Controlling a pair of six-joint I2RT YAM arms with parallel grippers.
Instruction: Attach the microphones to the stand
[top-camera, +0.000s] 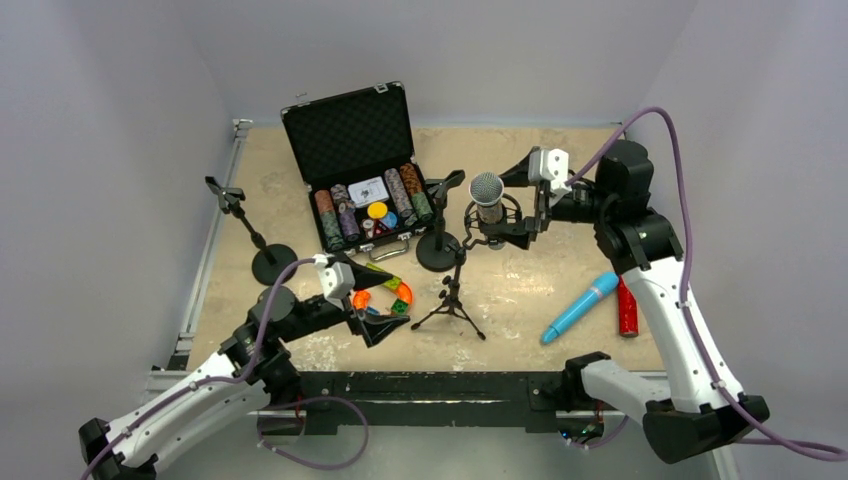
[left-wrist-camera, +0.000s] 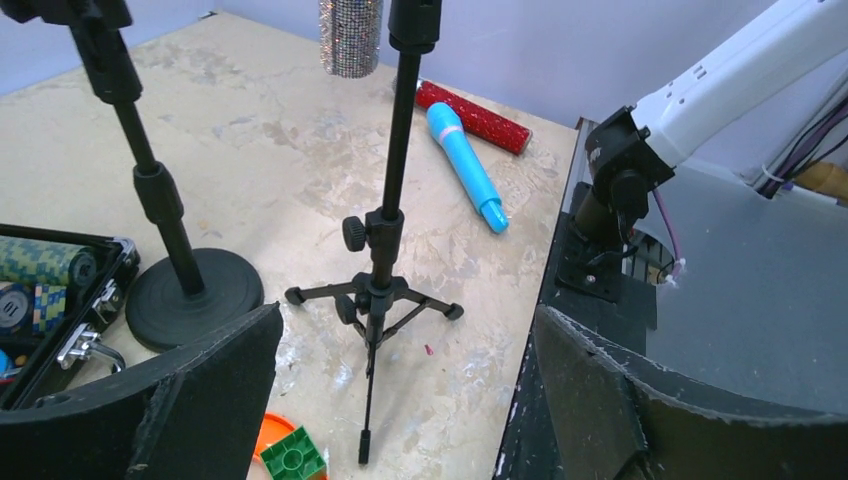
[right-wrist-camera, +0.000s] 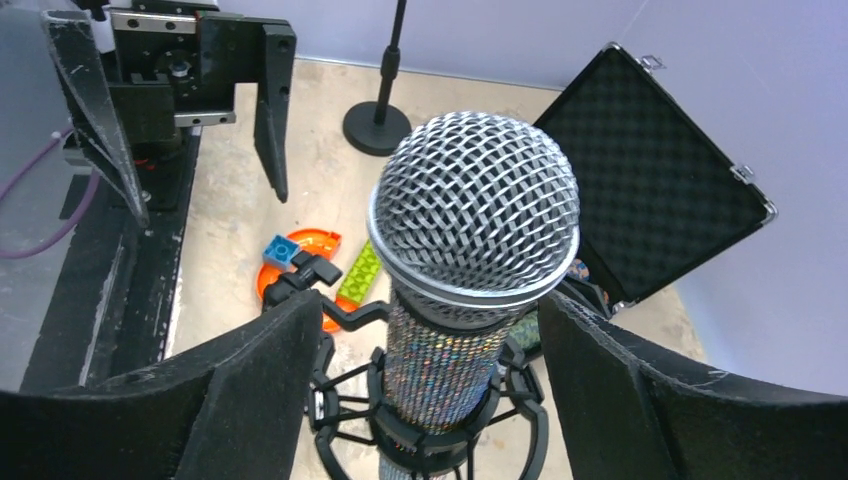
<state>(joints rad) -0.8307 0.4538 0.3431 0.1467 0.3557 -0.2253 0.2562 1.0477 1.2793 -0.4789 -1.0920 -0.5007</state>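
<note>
The silver-pink glitter microphone (top-camera: 487, 195) with a grey mesh head stands upright in the black shock mount (right-wrist-camera: 430, 425) of the tripod stand (top-camera: 452, 292). My right gripper (top-camera: 512, 202) is open, with a finger on each side of this microphone (right-wrist-camera: 470, 230) and a gap on both sides. The light-blue microphone (top-camera: 580, 307) and the red glitter microphone (top-camera: 627, 307) lie on the table at the right, side by side. My left gripper (top-camera: 395, 303) is open and empty, well above the table at the front, left of the tripod (left-wrist-camera: 385, 230). Both lying microphones show in the left wrist view, blue (left-wrist-camera: 465, 165) and red (left-wrist-camera: 473, 117).
An open black case (top-camera: 350, 130) of poker chips stands at the back. Two round-base stands with empty clips stand near it, one beside the case (top-camera: 438, 250) and one at the left (top-camera: 273, 263). An orange plate (top-camera: 400, 296) with toy bricks lies under my left gripper.
</note>
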